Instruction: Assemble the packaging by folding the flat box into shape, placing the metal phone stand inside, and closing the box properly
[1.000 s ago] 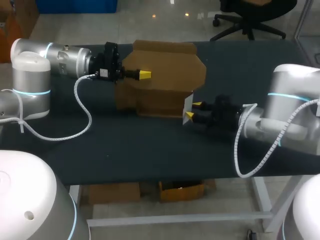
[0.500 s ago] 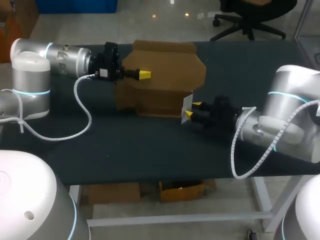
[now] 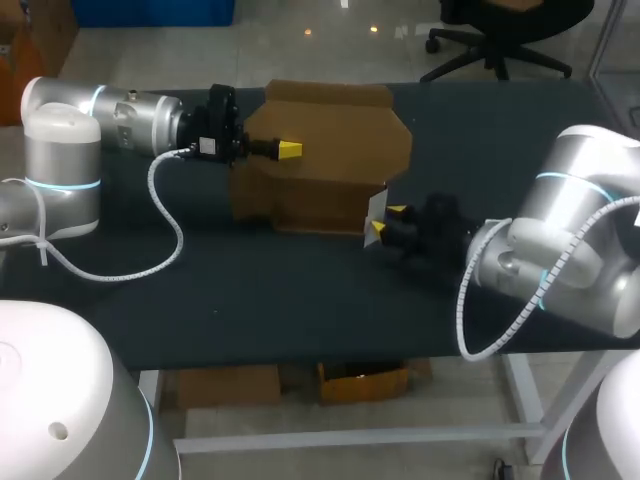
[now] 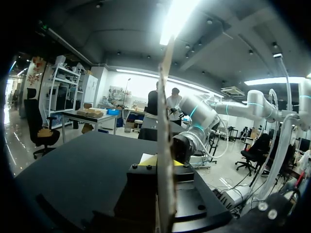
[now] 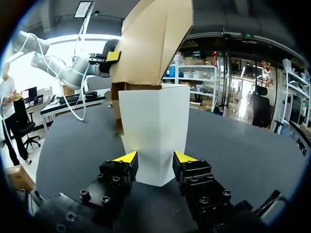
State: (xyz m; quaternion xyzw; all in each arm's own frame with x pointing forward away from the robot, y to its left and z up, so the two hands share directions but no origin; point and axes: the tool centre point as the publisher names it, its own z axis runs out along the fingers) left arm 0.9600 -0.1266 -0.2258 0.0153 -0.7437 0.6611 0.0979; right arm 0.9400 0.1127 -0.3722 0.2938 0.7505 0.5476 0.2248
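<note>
The brown cardboard box (image 3: 330,160) stands partly folded at the back middle of the table, its flaps raised. My left gripper (image 3: 289,149) is shut on the box's upper left panel. In the left wrist view that cardboard panel (image 4: 166,121) runs edge-on between the fingers of my left gripper (image 4: 163,163). A white flap (image 3: 372,210) stands upright at the box's front right corner. My right gripper (image 3: 386,221) is part open around it. Up close, the yellow tips of my right gripper (image 5: 155,158) press both sides of the white flap (image 5: 154,126). No metal phone stand shows in any view.
The dark tabletop (image 3: 260,300) stretches in front of the box. My left arm's white cable (image 3: 172,225) loops down over the table's left part.
The right arm's elbow has swung a little to the left and down, while its gripper stays on the white flap. The left arm and the box have not moved.
</note>
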